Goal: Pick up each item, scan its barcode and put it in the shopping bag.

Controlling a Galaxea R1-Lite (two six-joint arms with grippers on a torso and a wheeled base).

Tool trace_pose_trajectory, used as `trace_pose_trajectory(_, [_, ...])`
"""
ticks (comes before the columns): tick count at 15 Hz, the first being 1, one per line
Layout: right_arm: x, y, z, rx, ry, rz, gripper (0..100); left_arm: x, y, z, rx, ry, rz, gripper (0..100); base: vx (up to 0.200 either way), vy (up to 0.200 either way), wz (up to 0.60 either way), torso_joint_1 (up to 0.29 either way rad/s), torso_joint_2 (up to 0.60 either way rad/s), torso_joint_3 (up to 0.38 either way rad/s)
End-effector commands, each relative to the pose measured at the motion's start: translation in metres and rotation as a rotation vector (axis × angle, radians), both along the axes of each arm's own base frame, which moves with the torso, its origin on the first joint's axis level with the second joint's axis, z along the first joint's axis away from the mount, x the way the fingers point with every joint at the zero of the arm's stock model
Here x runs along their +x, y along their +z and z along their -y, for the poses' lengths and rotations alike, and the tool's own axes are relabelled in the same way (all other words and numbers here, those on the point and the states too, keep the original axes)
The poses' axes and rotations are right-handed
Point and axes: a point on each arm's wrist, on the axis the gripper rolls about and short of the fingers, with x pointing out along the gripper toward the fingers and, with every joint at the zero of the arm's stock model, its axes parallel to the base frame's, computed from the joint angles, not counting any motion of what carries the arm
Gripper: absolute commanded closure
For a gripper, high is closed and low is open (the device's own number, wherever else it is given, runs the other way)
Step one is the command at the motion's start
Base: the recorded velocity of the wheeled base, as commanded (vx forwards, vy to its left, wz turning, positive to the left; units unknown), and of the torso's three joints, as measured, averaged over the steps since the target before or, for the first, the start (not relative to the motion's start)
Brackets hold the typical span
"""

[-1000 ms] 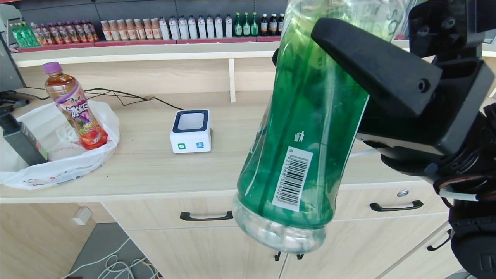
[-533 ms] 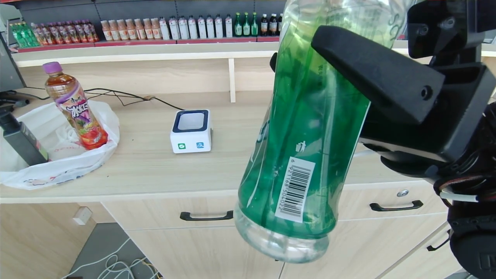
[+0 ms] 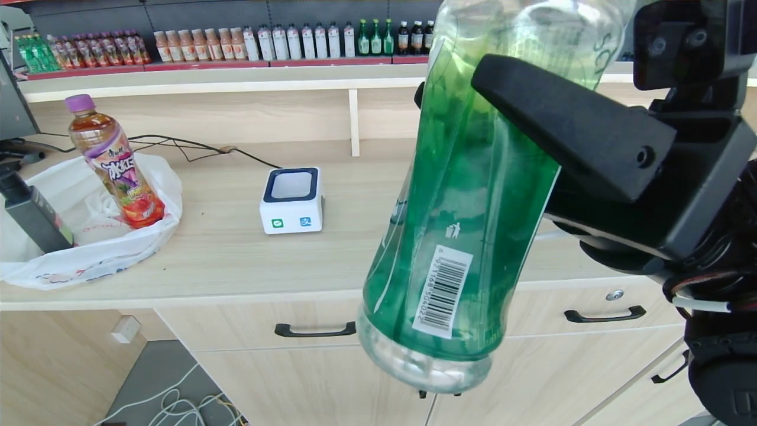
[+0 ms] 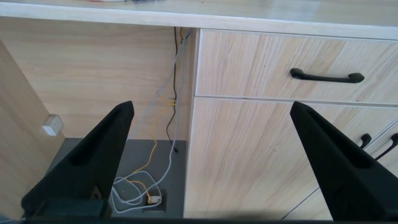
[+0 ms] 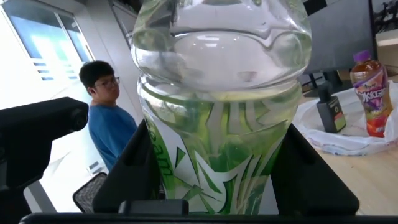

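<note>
So far done: one tea bottle [image 3: 112, 163] with a purple cap and one dark bottle stand tilted in the white shopping bag [image 3: 89, 254] at the left end of the bench [image 3: 236, 260], so I think those two are finished
In hand now: the right hand [image 3: 455, 77] is squeezed tight on a big green bottle [image 3: 461, 207] and holds it up high, close to the head camera and well away from the bag
Barcode: the barcode [image 3: 445, 291] sits low on the green bottle and faces the head camera, not the scanner
Scanner: the small white scanner box [image 3: 291, 200] sits on the bench between the bag and the green bottle, with its window facing up
Left to do: I think the green bottle has to be shown to the scanner and then go in the bag; I cannot tell if it has been scanned yet
Left hand: the left hand [image 4: 211, 109] is spread wide with nothing in it, down low in front of the drawers [image 4: 280, 68]
Task bottles: three, one green, one tea and one dark
Bags: one
Scanners: one
Hands: two, one full and one empty
Back shelf: a long row of small bottles [image 3: 236, 41], too many and too tiny to count well
</note>
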Motion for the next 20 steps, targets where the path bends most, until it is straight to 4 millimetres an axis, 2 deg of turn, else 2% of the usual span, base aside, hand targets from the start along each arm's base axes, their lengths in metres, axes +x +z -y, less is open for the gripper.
trace_pose_trajectory(1, [-0.004,-0.006,0.004,-0.015,-0.022,0.017,100,0.0,0.0,0.0,0.0,0.0,0.0,0,0.0,0.0,0.0,0.0,0.0,0.0])
trace_pose_trajectory(3, [-0.011,-0.016,0.013,-0.037,-0.068,0.041,100,0.0,0.0,0.0,0.0,0.0,0.0,0,0.0,0.0,0.0,0.0,0.0,0.0])
trace_pose_trajectory(6, [-0.008,-0.026,0.025,-0.062,-0.183,0.113,100,0.0,0.0,0.0,0.0,0.0,0.0,0,0.0,0.0,0.0,0.0,0.0,0.0])
trace_pose_trajectory(11, [0.001,-0.049,0.038,-0.076,-0.593,0.155,100,0.0,0.0,0.0,0.0,0.0,0.0,0,0.0,0.0,0.0,0.0,0.0,0.0])
trace_pose_trajectory(13, [0.015,-0.059,0.046,-0.117,-0.869,0.182,100,0.0,0.0,0.0,0.0,0.0,0.0,0,0.0,0.0,0.0,0.0,0.0,0.0])
trace_pose_trajectory(18, [0.024,-0.056,0.051,-0.12,-1.097,0.194,100,0.0,0.0,0.0,0.0,0.0,0.0,0,0.0,0.0,0.0,0.0,0.0,0.0])
trace_pose_trajectory(20, [0.03,-0.048,0.058,-0.105,-1.208,0.212,100,0.0,0.0,0.0,0.001,0.0,0.0,0,0.0,0.0,0.0,0.0,0.0,0.0])
